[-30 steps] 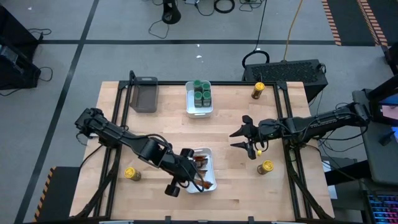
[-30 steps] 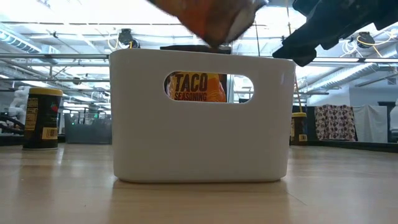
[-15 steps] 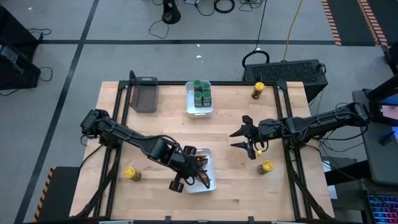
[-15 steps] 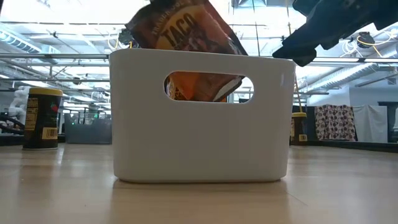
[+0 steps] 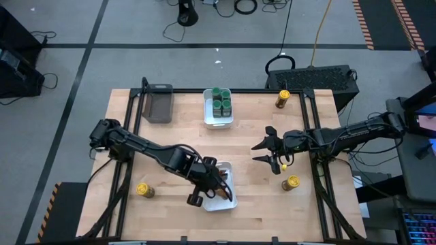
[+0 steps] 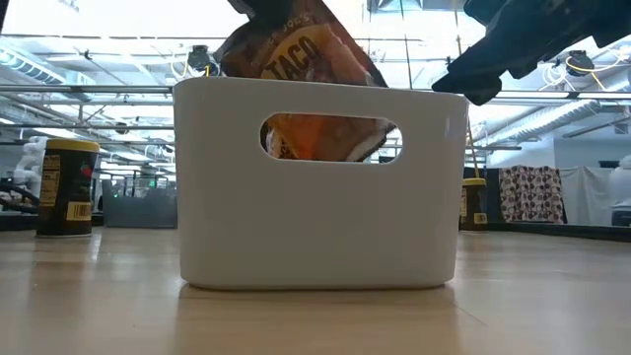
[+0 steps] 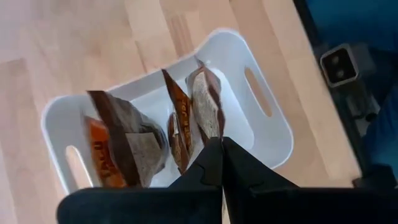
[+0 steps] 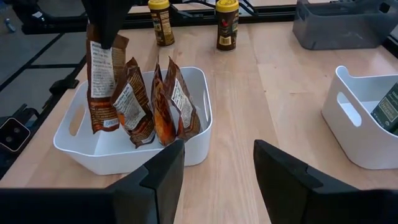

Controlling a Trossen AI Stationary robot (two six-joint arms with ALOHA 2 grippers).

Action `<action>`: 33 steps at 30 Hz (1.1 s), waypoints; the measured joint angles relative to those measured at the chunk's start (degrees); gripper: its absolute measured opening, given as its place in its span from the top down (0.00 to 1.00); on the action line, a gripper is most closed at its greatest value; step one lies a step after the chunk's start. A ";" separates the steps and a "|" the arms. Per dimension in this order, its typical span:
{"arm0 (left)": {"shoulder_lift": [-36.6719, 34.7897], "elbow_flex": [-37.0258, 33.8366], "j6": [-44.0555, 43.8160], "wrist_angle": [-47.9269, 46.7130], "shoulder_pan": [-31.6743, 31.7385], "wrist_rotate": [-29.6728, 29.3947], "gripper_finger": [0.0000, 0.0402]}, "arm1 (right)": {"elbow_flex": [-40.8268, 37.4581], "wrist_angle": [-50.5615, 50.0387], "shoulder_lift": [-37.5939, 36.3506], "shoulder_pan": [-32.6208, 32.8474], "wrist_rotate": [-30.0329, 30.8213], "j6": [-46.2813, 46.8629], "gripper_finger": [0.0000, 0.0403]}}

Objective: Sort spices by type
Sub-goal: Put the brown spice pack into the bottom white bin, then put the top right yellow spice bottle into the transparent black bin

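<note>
The left gripper (image 5: 206, 185) is closed on a taco seasoning packet (image 8: 101, 81), holding it by its top edge above the near white bin (image 5: 228, 202), with the packet's lower end already inside the bin walls. To complete this placement well, lower the packet until it rests upright beside the other packets (image 8: 163, 102) standing in the bin, keep it clear of the rim, and release only once it leans against its neighbours, since a tall thin packet is likely to tip. The right gripper (image 5: 261, 153) hangs partly open and empty over the middle of the surface (image 5: 177, 136), near a yellow-lidded jar (image 5: 291, 182) standing upright. A second yellow-lidded jar (image 5: 283, 99) stands at the far right corner, and a third (image 5: 142, 190) stands near the left front edge; all three remain unsorted. The green-lidded jars (image 5: 220, 101) stand together in the far white bin (image 5: 219, 122). A dark grey tray (image 5: 158, 103) sits at the far left of the light wooden surface. Beyond it, the floor is grey with dark lines and loose cables, and a black box (image 5: 313, 76) stands behind the surface.
</note>
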 joint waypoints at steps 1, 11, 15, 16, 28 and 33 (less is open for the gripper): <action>0.36 0.00 0.52 -0.47 0.03 0.08 1.00 | 0.00 0.00 0.00 -0.01 0.00 -0.12 0.57; 1.64 -0.07 0.57 -2.08 1.39 2.57 1.00 | 0.00 -0.06 0.00 -0.01 -0.01 -0.18 0.57; 1.64 -0.07 0.59 -2.65 1.35 2.61 1.00 | 0.00 -0.07 0.00 -0.02 -0.01 -0.18 0.57; 1.64 -0.07 0.59 -2.62 1.36 2.61 1.00 | 0.00 -0.06 0.00 -0.01 -0.01 -0.19 0.57; 1.64 -0.07 0.48 -2.58 1.34 2.61 0.87 | 0.00 -0.04 0.00 -0.02 -0.01 -0.19 0.57; 1.61 -0.07 0.35 -2.56 1.31 2.61 0.84 | 0.00 -0.04 0.00 0.00 -0.01 -0.20 0.57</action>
